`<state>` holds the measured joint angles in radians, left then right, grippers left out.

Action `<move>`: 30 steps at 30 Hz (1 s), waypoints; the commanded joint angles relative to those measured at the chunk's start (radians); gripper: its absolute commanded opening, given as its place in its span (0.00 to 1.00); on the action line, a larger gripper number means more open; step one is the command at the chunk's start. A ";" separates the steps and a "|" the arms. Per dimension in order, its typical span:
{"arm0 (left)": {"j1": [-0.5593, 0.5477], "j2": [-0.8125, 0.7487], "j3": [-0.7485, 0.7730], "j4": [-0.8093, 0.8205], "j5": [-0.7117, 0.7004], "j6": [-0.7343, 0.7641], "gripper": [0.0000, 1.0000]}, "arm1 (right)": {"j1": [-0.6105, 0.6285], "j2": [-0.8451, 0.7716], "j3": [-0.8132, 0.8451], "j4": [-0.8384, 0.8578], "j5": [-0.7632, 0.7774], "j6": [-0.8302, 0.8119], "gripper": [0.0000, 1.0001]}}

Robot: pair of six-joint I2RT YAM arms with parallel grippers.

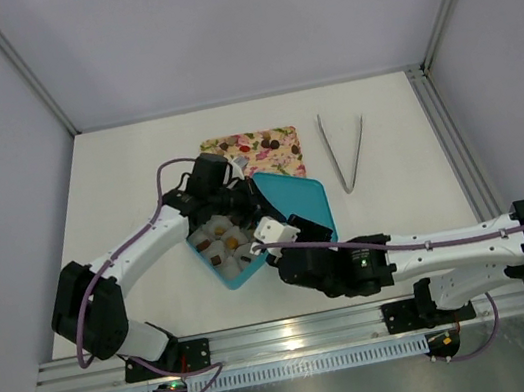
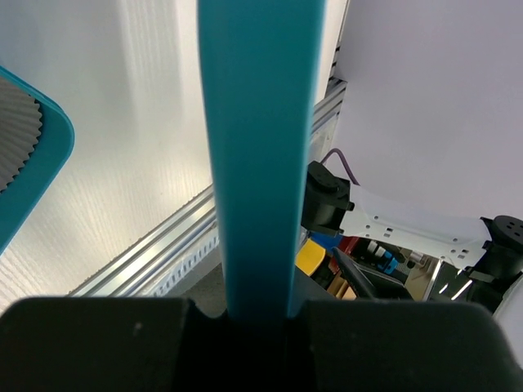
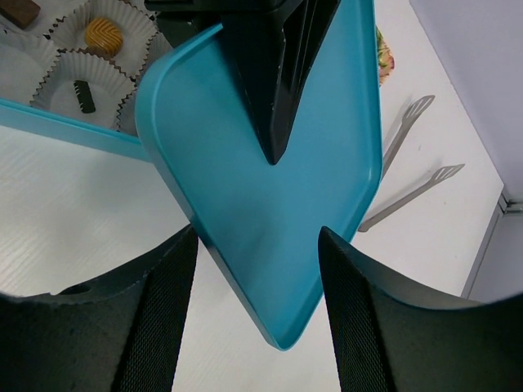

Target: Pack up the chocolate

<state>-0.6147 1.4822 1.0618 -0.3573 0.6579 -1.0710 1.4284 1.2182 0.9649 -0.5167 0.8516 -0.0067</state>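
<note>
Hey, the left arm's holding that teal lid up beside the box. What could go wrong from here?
1. The left gripper pinches only the edge of the lid, which hangs tilted, so it might slip or swing.
2. The lid's lower corner shows between the open right gripper's fingers; a careless move could knock it.
3. Lowered askew, the lid might crush the paper cups and chocolate in the box.
</note>
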 commanded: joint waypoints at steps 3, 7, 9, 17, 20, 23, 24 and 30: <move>0.006 -0.016 0.033 0.015 0.058 -0.018 0.00 | 0.013 0.029 -0.011 0.058 0.092 -0.048 0.61; 0.006 -0.026 0.029 0.021 0.071 -0.030 0.00 | 0.014 0.069 -0.018 0.064 0.145 -0.084 0.56; 0.006 -0.028 0.029 0.023 0.075 -0.032 0.00 | 0.015 0.087 -0.023 0.076 0.168 -0.098 0.54; 0.012 -0.039 0.021 0.041 0.103 -0.047 0.00 | 0.015 0.096 -0.051 0.129 0.234 -0.150 0.45; 0.013 -0.040 0.017 0.054 0.108 -0.055 0.00 | 0.015 0.096 -0.064 0.158 0.253 -0.168 0.31; 0.013 -0.040 0.013 0.061 0.117 -0.061 0.00 | 0.015 0.096 -0.074 0.188 0.270 -0.194 0.16; 0.013 -0.042 0.013 0.064 0.118 -0.061 0.01 | 0.015 0.096 -0.075 0.199 0.274 -0.206 0.12; 0.023 -0.057 0.012 0.069 0.118 -0.063 0.12 | 0.015 0.098 -0.084 0.239 0.294 -0.248 0.04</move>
<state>-0.5999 1.4754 1.0618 -0.3264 0.7197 -1.1671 1.4521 1.3338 0.8818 -0.3668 1.0664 -0.2569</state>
